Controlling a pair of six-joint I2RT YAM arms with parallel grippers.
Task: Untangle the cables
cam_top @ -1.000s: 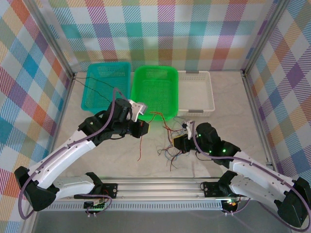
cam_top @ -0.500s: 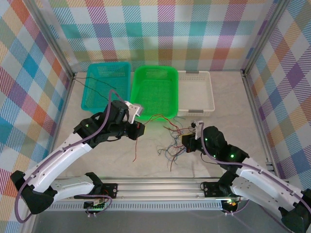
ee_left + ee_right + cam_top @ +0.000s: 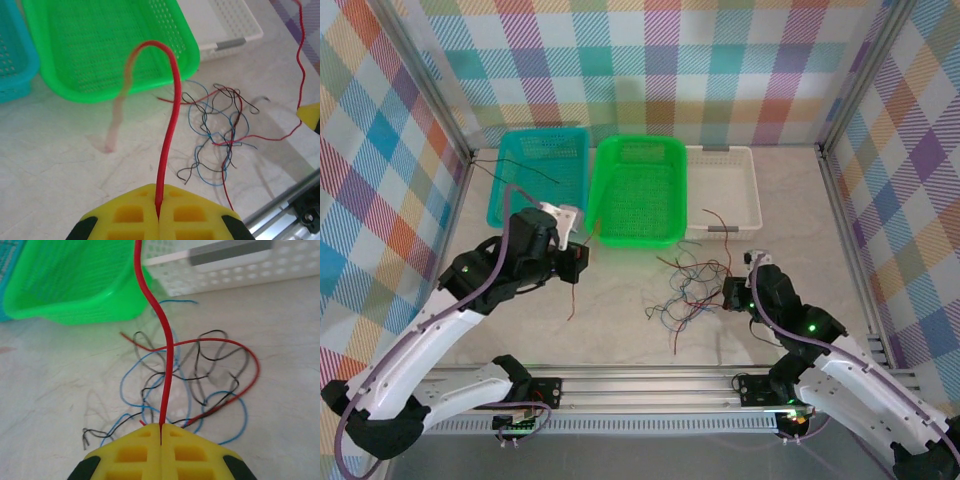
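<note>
The cables (image 3: 685, 290) lie as a loose tangle of thin red, blue and black wires on the table in front of the green basket (image 3: 640, 190). My left gripper (image 3: 575, 256) is to the left of the tangle, shut on one red wire (image 3: 167, 125). That wire arches up from the fingers and hangs down free of the tangle (image 3: 220, 130). To the right of the pile, my right gripper (image 3: 732, 292) is shut on another red wire (image 3: 160, 325), which rises toward the white basket (image 3: 225, 265) above the tangle (image 3: 190, 375).
Three baskets stand in a row at the back: teal (image 3: 538, 175), green and white (image 3: 725, 190). A thin black wire lies across the teal one. An aluminium rail (image 3: 640, 385) runs along the near edge. Plaid walls enclose the table.
My left gripper has moved left and back, drawing its red wire clear of the pile. The right gripper has moved right with its red wire, and the tangle has spread out.
</note>
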